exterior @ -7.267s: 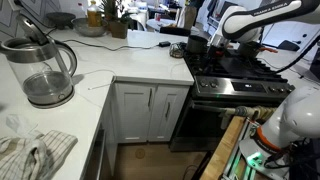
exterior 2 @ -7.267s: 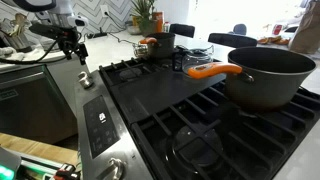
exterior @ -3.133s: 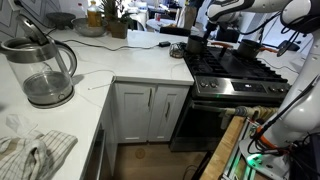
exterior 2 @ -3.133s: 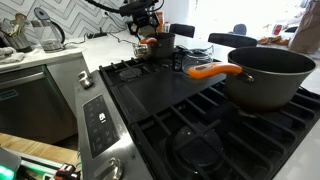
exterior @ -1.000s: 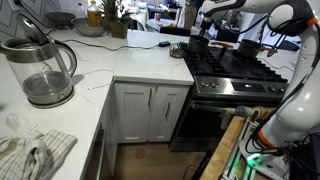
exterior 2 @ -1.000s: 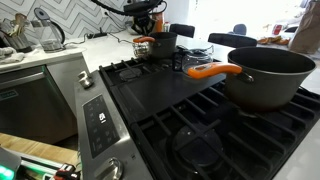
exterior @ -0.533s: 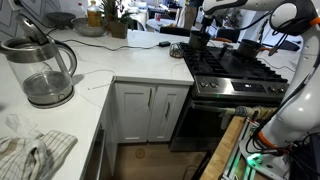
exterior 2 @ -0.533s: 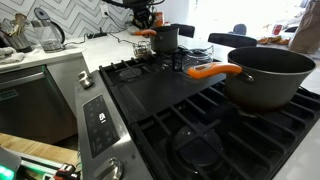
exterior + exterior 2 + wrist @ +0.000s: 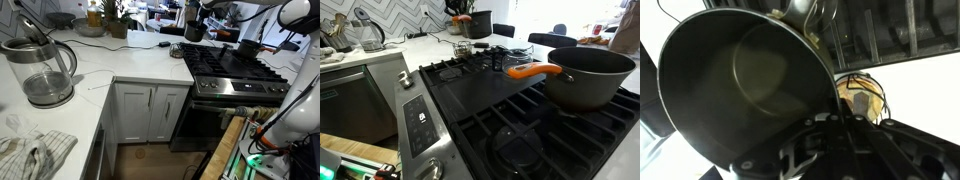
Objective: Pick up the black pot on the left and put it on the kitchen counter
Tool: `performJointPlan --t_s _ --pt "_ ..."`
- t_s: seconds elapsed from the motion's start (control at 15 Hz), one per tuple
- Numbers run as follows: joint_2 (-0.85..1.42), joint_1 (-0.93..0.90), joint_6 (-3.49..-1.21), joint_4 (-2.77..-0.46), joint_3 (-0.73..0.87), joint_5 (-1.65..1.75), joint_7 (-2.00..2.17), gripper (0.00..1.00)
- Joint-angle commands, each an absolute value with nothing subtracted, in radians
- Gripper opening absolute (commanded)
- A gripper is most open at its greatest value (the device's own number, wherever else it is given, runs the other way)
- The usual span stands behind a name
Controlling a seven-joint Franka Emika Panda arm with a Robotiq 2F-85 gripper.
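Observation:
The black pot [image 9: 195,29] hangs in the air above the back left corner of the stove, with its orange handle pointing left in an exterior view [image 9: 478,25]. My gripper [image 9: 459,10] is shut on the pot at the handle side and comes down from the top of the frame [image 9: 198,12]. In the wrist view the pot [image 9: 740,80] fills the upper left and looks empty, with the gripper [image 9: 805,138] dark at its lower rim. The white kitchen counter [image 9: 125,65] runs left of the stove [image 9: 380,55].
The black gas stove [image 9: 235,65] carries a large dark pot with an orange handle [image 9: 590,75]. A glass kettle [image 9: 45,70] and a cloth [image 9: 35,155] lie on the counter. A small wire basket [image 9: 462,47] sits under the lifted pot, and a plant [image 9: 118,20] stands at the back.
The gripper has lifted the black pot off the stove grate, straight up and slightly towards the counter side. Nothing else has moved.

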State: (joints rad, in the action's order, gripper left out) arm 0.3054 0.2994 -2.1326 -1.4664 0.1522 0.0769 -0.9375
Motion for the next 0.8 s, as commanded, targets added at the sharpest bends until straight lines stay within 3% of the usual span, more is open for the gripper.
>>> performJointPlan --t_s 0.0,0.73 --pt "0.225 0.262 -2.169 -1.503 0.128 0.115 -0.982 0.01" --pt "0.175 0.141 -2.128 -1.487 -0.020 -0.067 -1.258 0.01"
